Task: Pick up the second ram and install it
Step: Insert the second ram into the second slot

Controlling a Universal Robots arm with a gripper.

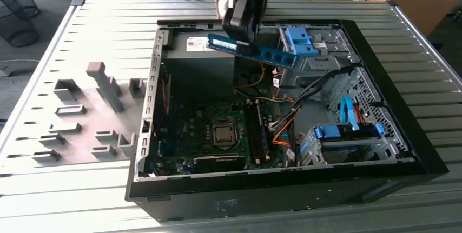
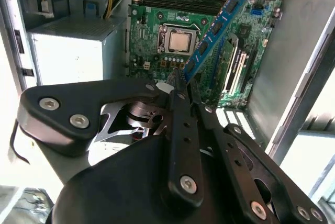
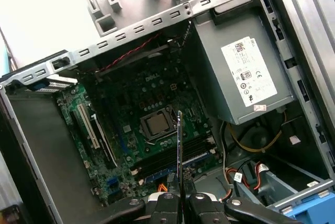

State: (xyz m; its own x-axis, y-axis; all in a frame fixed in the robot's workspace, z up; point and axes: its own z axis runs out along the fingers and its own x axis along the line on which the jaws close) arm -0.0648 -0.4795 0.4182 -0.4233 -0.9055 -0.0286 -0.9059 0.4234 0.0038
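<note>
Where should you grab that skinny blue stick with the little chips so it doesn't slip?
Pinch the ram stick by its two wide flat faces, along one long edge, coming in from that edge. It is thin and flat, so the faces give the jaws the most to press on. The gripper holds it this way.

Exterior view high; both wrist views close above mobo [image 2: 149, 51] [image 3: 128, 90]
</note>
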